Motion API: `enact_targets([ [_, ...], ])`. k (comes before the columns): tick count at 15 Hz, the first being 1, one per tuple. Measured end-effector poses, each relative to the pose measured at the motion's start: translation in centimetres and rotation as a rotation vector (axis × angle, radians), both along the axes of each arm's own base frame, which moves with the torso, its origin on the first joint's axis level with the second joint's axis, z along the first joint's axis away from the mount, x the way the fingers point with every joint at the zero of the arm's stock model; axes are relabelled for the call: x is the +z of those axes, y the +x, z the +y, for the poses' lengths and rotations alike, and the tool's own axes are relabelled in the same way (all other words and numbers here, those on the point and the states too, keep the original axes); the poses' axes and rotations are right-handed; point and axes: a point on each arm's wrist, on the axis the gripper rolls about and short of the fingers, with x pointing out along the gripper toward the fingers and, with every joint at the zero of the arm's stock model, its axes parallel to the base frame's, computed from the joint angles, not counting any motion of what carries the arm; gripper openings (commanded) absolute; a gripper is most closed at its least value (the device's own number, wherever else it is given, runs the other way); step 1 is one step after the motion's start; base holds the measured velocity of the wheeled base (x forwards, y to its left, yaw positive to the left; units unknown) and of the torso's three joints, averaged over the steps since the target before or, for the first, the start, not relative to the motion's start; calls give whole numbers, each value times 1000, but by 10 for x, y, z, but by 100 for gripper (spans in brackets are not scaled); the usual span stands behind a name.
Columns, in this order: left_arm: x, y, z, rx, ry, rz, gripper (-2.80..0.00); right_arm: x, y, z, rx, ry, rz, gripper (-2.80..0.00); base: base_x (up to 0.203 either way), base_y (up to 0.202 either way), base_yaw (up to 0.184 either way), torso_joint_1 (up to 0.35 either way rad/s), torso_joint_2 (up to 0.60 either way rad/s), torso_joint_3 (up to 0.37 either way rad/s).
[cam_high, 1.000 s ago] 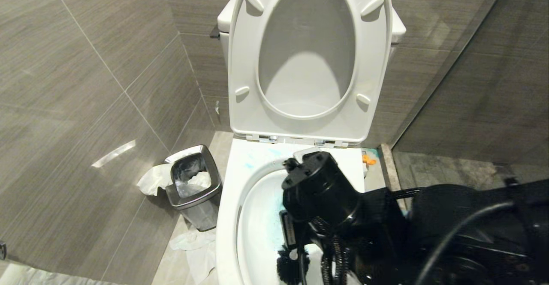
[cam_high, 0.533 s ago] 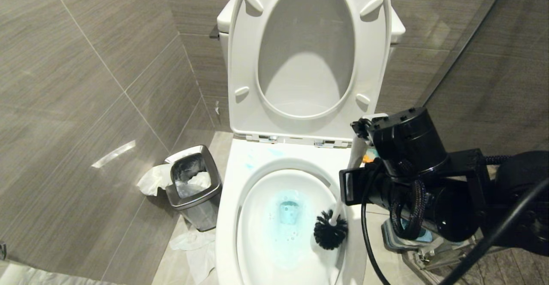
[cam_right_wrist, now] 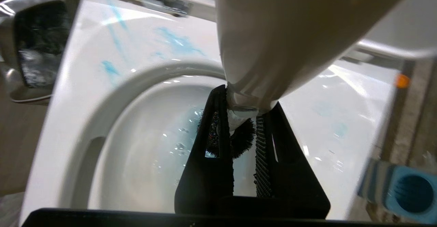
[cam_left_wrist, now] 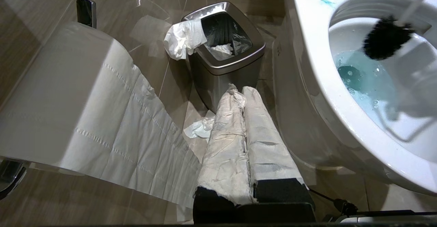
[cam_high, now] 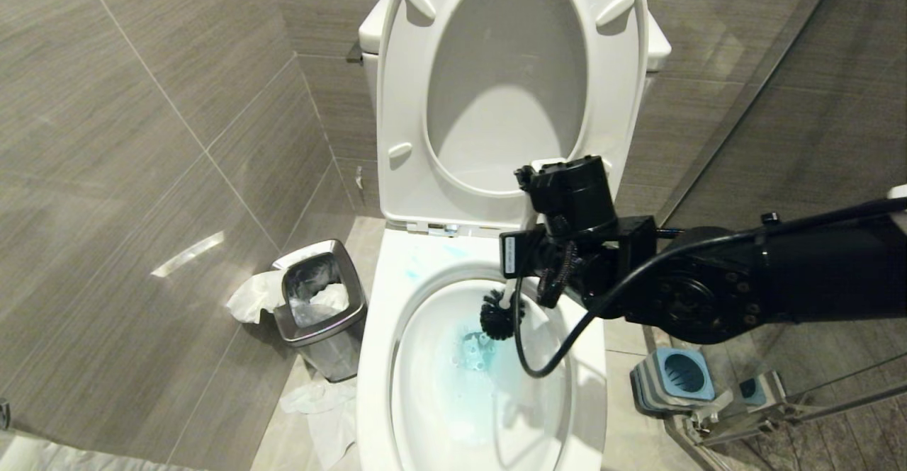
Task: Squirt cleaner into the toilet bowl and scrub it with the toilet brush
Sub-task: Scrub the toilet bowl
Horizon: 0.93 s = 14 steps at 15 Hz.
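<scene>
R gripper (cam_right_wrist: 241, 117): fingers clamped on brush (cam_high: 501, 314) handle | brush head at back of bowl (cam_high: 397, 358), above teal water | L gripper (cam_left_wrist: 243, 94): fingers together, parked beside toilet

The right arm reaches in from the right side of the head view, forearm near level, wrist bent so the right gripper (cam_right_wrist: 243, 117) points downward. Its two black fingers (cam_right_wrist: 213, 145) stand close together, clamped on a white handle running between them. The left gripper (cam_left_wrist: 244, 117) hangs low, its paper-wrapped fingers (cam_left_wrist: 227, 135) pressed together, nothing between them
</scene>
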Motion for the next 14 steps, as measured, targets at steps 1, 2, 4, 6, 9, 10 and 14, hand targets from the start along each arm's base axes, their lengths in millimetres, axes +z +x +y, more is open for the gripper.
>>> enact_targets([
  [1,0,0,0,0,1,0,-280,-2,3,12,19,-2,-4,-280,0,0,0,0,0,0],
  [2,0,0,0,0,0,0,-280,-5,3,24,37,-8,-1,-280,0,0,0,0,0,0],
  [4,0,0,0,0,0,0,-280,-13,-4,46,85,-18,9,-280,0,0,0,0,0,0],
  [6,0,0,0,0,0,0,-280,-20,-17,63,128,-26,21,-280,0,0,0,0,0,0],
  [9,0,0,0,0,1,0,-280,-29,-43,65,169,-57,57,-280,0,0,0,0,0,0],
  [10,0,0,0,0,1,0,-280,-29,-54,60,181,-66,72,-280,0,0,0,0,0,0],
  [14,0,0,0,0,0,0,-280,-31,-95,15,194,-110,133,-280,0,0,0,0,0,0],
])
